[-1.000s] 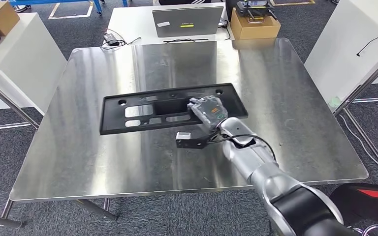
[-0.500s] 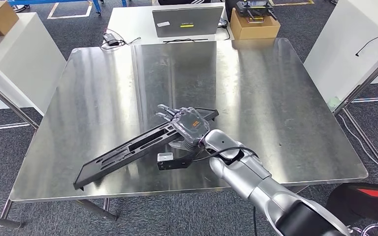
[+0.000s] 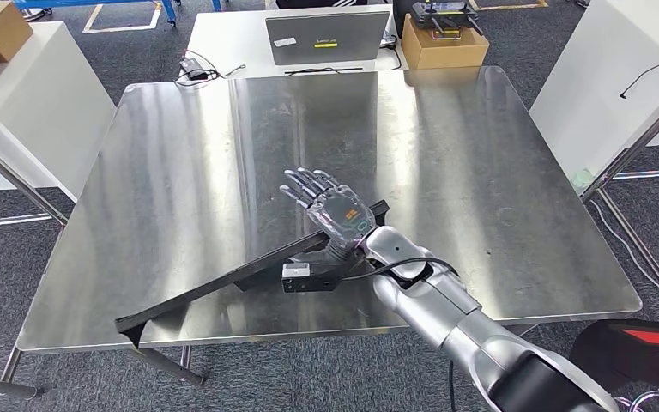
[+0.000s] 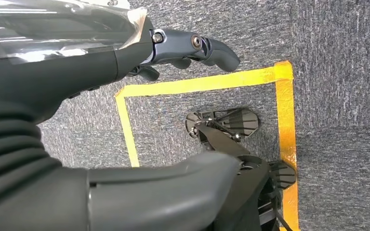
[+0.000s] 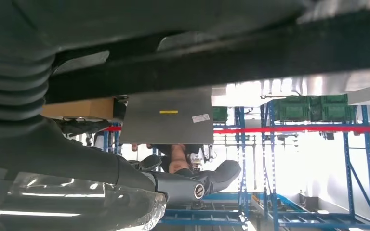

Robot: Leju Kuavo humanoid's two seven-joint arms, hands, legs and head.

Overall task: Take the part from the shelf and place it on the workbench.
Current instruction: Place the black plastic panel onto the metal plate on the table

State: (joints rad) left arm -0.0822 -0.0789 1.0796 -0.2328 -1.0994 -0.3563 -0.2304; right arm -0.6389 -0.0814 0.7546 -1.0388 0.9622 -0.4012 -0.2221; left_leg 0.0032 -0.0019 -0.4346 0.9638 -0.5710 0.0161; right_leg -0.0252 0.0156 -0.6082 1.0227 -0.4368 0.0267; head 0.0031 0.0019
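The part (image 3: 223, 287) is a long black plastic panel seen almost edge-on, slanting across the front of the steel workbench (image 3: 180, 146). Its low end reaches the table's front left edge and its high end sits by my right hand (image 3: 330, 210). That hand's fingers are stretched straight and spread, lifted off the panel, which leans against the thumb side. In the right wrist view the part (image 5: 250, 62) is a dark bar, with a gap between it and the fingers (image 5: 197, 185). My left hand (image 4: 101, 62) hangs over grey carpet, holding nothing, fingers apart.
An open laptop (image 3: 326, 39) and a cardboard box (image 3: 444, 47) stand on a white desk behind the workbench. White tables flank it at left (image 3: 43, 94) and right (image 3: 618, 60). Yellow floor tape (image 4: 202, 84) marks the carpet.
The part has swung from lying flat in my right hand to slanting down toward the front left edge. The hand's fingers have straightened and come off it.
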